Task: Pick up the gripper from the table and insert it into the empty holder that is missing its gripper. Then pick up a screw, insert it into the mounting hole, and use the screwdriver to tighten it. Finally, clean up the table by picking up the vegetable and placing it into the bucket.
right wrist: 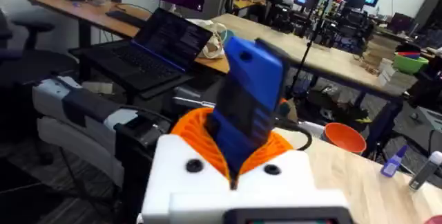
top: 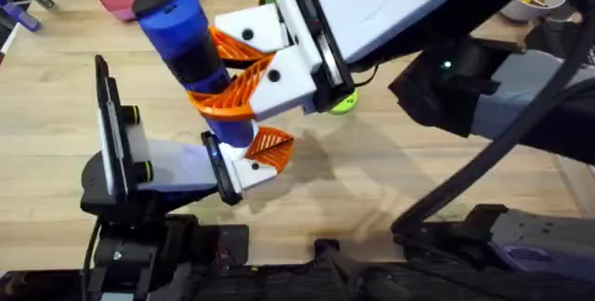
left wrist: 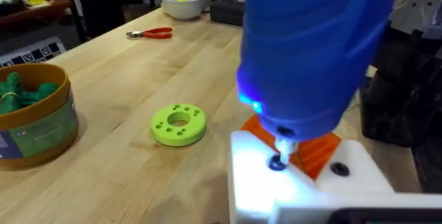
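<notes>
Screwdriver (top: 191,45): held tilted but mostly upright over the middle of the table, long axis running from its blue cap at the far-left down to the bit at the near-right.
Bit (left wrist: 280,151): pointed down, its tip seated in a dark screw hole on a white finger base (left wrist: 266,182).
Right gripper (top: 237,78): orange ribbed pads are closed narrowly around the screwdriver body.
Left gripper (top: 260,152): one white finger with an orange wedge tip is seen beneath the screwdriver, near the table's front edge; how far the fingers are open cannot be told.
Bucket (left wrist: 41,124): stands upright on the table; dark green toy pieces (left wrist: 21,91) lie inside it.
Green ring disc (left wrist: 178,124): lies flat on the table, near the bucket, well apart from the white finger base.
White bowl (left wrist: 183,3): stands toward the far edge of the table; a yellow piece is seen inside.
Red-handled pliers (left wrist: 150,34): lie flat near the white bowl.
</notes>
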`<state>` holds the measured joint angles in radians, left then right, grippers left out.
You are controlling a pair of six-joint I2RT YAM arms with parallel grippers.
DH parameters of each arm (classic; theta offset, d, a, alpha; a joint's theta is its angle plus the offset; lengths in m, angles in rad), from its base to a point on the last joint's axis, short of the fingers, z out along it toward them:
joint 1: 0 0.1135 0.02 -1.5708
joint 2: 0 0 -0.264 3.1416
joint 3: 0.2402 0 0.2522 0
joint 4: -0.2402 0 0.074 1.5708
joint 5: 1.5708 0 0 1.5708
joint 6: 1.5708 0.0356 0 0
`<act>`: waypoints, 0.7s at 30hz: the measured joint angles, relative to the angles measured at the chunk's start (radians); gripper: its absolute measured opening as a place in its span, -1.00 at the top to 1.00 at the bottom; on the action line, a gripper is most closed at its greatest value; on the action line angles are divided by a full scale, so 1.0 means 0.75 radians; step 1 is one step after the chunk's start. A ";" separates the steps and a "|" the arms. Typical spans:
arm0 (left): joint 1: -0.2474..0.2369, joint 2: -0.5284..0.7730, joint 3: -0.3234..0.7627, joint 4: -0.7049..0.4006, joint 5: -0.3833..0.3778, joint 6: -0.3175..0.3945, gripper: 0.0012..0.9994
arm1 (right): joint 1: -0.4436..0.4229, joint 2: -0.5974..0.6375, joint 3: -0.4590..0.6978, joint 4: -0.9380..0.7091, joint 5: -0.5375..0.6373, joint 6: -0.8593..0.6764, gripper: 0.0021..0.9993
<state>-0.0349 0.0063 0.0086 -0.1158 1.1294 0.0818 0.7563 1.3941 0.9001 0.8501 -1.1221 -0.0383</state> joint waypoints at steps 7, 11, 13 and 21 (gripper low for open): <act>0.000 0.000 0.000 0.000 0.000 0.000 0.96 | 0.000 0.000 0.000 -0.003 0.000 -0.017 0.99; 0.000 0.000 0.000 0.000 0.000 0.000 0.96 | 0.000 0.000 0.000 -0.007 0.000 -0.020 0.99; 0.000 0.000 0.000 0.000 0.000 0.000 0.96 | -0.001 0.000 0.000 -0.007 0.000 -0.020 0.99; 0.000 0.000 0.000 0.000 0.000 0.000 0.96 | -0.002 0.000 0.000 -0.015 0.000 -0.020 0.99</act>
<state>-0.0349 0.0063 0.0086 -0.1158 1.1294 0.0818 0.7551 1.3945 0.9002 0.8389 -1.1225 -0.0532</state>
